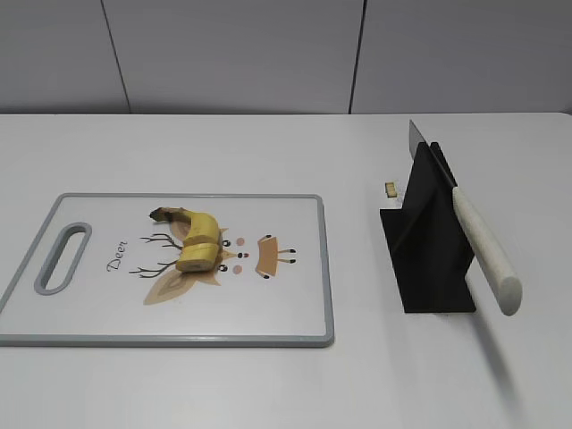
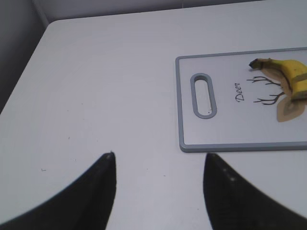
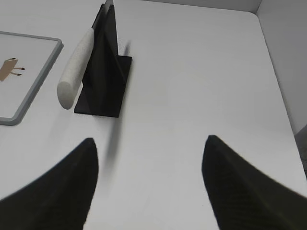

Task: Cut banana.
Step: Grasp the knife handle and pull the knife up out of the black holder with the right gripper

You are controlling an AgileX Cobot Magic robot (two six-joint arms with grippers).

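Note:
A yellow banana (image 1: 197,239) lies on a white cutting board with a grey rim (image 1: 325,268), at its middle; it also shows in the left wrist view (image 2: 293,74). A knife with a white handle (image 1: 484,251) rests slanted in a black stand (image 1: 429,246), handle toward the front; the right wrist view shows the handle (image 3: 76,64) and the stand (image 3: 106,72). My left gripper (image 2: 159,157) is open and empty over bare table left of the board. My right gripper (image 3: 149,141) is open and empty, in front and to the right of the stand. Neither gripper shows in the exterior view.
The board (image 2: 181,105) has a slot handle (image 2: 203,95) at its left end. A small pale object (image 1: 391,189) lies behind the stand. The white table ends at its right edge (image 3: 276,72) and at a grey wall (image 1: 268,54) behind.

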